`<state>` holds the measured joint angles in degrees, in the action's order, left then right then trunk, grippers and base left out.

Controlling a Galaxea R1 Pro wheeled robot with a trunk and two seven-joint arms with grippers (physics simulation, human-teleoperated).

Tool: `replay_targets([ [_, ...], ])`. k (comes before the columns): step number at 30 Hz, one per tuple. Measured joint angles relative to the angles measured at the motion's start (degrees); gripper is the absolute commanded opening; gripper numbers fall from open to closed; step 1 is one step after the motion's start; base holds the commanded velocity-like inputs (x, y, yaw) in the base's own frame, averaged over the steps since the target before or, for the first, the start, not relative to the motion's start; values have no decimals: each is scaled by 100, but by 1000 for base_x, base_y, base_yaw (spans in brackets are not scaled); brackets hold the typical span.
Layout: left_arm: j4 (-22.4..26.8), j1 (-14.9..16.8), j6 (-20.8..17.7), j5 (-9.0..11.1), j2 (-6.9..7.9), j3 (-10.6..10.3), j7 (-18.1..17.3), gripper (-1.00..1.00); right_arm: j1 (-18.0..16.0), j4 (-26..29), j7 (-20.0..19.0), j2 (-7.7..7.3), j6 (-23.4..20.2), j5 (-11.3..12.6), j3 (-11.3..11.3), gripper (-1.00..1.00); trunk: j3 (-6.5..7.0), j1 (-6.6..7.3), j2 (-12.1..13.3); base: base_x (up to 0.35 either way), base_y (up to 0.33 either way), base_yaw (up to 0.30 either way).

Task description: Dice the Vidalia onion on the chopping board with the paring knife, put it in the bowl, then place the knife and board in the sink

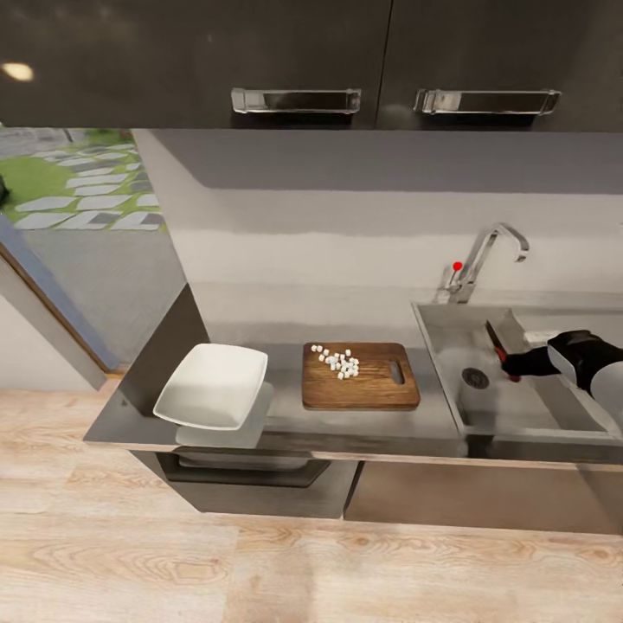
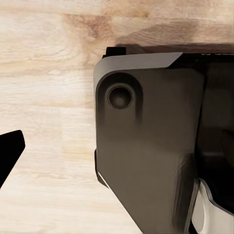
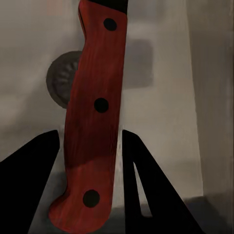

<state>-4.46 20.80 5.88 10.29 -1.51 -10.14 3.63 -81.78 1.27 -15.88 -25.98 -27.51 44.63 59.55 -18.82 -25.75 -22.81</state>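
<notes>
Holding the paring knife [image 3: 92, 126] tight over the sink [image 1: 519, 415], the right gripper [image 1: 528, 363] hasn't dropped it; diced onion [image 1: 337, 362] sits on the chopping board [image 1: 360, 377], away from the bowl [image 1: 212, 385].

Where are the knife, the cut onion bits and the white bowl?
paring knife [image 3: 95, 122]: right wrist view, red handle.
diced onion [image 1: 339, 362]: head view, middle of the pile.
bowl [image 1: 212, 385]: head view, its inside.

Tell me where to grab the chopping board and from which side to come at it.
Grip the chopping board at its right short end, by the slot-shaped handle hole. Come from the sink side, low along the countertop: the board lies flat, and that end is free of the diced onion, which sits towards the left back corner.
</notes>
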Motion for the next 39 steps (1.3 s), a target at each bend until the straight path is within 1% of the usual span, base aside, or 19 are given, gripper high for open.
replay_targets([
  [2, 0, 0, 0, 0, -1, 0, 0, 100, 0, -4, -3, -42, 0, 10, -1, -100, 0, 0, 0, 0, 0, -6],
  [7, 0, 0, 0, 0, -2, 0, 0, 100, 9, -5, -5, -39, 0, 14, 5, -100, 0, 0, 0, 0, 0, -1],
  [9, -1, 1, 0, 0, -2, -1, 0, 100, 88, 0, -5, 15, -1, 16, 6, -100, -1, 0, 1, 0, 0, 0],
  [12, -1, 1, 0, 0, -3, -1, 0, 100, 196, 2, 0, 170, 5, 18, 4, -100, -1, 0, 1, 0, 0, 0],
  [15, 0, 0, 0, 0, -8, 0, 0, 100, 222, 2, -9, 238, -4, 19, 5, -100, -1, 0, 0, 0, 0, 0],
  [21, 0, 0, 0, 0, -10, 0, 0, 100, 228, 2, 8, 250, -40, 23, -7, -100, -19, -1, 1, 0, 0, 0],
  [39, -1, 1, 0, 0, -10, 0, 0, 100, 228, 2, 28, 250, -44, 24, -8, -100, -183, -1, 1, 0, 0, 0],
])
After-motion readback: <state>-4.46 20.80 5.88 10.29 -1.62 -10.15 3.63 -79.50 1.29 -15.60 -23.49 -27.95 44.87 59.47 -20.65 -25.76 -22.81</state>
